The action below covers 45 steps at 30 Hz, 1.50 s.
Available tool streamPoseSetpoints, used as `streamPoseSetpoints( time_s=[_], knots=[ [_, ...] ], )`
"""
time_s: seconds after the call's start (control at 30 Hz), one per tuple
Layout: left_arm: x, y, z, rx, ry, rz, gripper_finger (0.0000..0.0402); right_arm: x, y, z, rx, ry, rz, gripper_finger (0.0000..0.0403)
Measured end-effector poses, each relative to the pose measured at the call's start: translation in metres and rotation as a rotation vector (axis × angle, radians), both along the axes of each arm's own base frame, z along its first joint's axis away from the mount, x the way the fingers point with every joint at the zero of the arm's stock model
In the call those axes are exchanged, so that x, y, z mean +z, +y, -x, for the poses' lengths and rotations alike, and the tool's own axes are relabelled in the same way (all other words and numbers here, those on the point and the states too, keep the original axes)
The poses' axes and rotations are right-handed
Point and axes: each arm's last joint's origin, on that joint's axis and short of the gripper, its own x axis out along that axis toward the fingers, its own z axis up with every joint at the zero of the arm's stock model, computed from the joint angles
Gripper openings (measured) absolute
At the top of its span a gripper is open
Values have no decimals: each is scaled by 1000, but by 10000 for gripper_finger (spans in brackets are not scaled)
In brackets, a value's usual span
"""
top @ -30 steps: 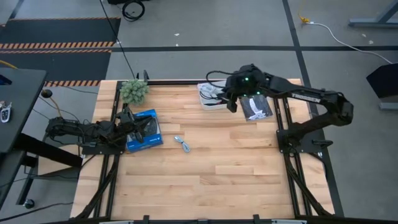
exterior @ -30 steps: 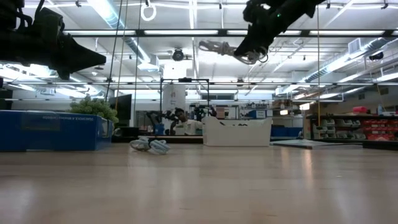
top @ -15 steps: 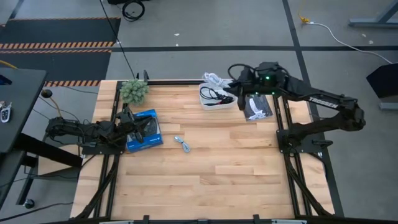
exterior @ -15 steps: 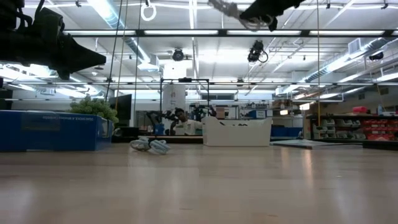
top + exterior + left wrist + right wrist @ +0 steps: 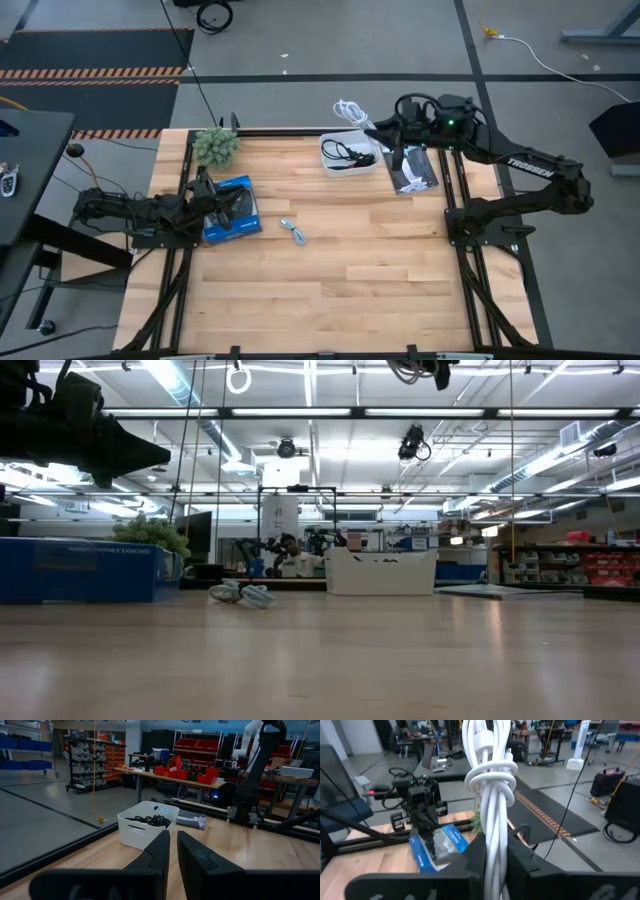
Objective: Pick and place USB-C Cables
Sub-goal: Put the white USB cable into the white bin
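My right gripper (image 5: 383,127) is high above the far right part of the table, next to the white tray (image 5: 349,166), and is shut on a white bundled USB-C cable (image 5: 349,110) (image 5: 490,795). In the low view only the gripper's underside (image 5: 420,368) shows at the top edge. Black cables (image 5: 352,153) (image 5: 151,821) lie inside the tray. A pale grey cable bundle (image 5: 293,232) (image 5: 241,593) lies on the wood mid-table. My left gripper (image 5: 205,190) (image 5: 173,851) is shut and waits at the left edge beside the blue box (image 5: 231,208). My right gripper pinches the white cable bundle between its two fingers (image 5: 476,854) at one end of the bundle (image 5: 492,847). The bundle runs on past the fingertips, along the fingers, with its wrapped loop (image 5: 491,774) beyond them. It is lifted clear of tray and table.
A flat black-and-blue packet (image 5: 412,170) lies right of the tray, under the right arm. A small green plant (image 5: 215,146) stands at the far left corner. The near half of the table (image 5: 330,300) is bare wood.
My right gripper has risen from just above the tray, moved toward the table's right and far edges, and tipped upward, carrying the white cable with it. The cable, held low over the tray before, now stands high and sticks out past the far edge.
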Motion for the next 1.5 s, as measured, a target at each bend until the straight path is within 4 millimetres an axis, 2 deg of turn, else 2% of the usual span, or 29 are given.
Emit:
streamPoseSetpoints(
  time_s=[0.37,0.7,1.2,1.5],
  knots=[
    [0,0,0,0,0,0,43,-12,-2,-3,-37,80,-40,50],
    [0,0,0,0,0,0,43,-70,-21,-31,-135,478,-176,50],
    [0,0,0,0,1,0,43,-78,-84,-60,-242,862,-127,50],
    [0,0,0,0,0,0,43,-104,-112,-82,-164,1020,25,50]
  ],
)
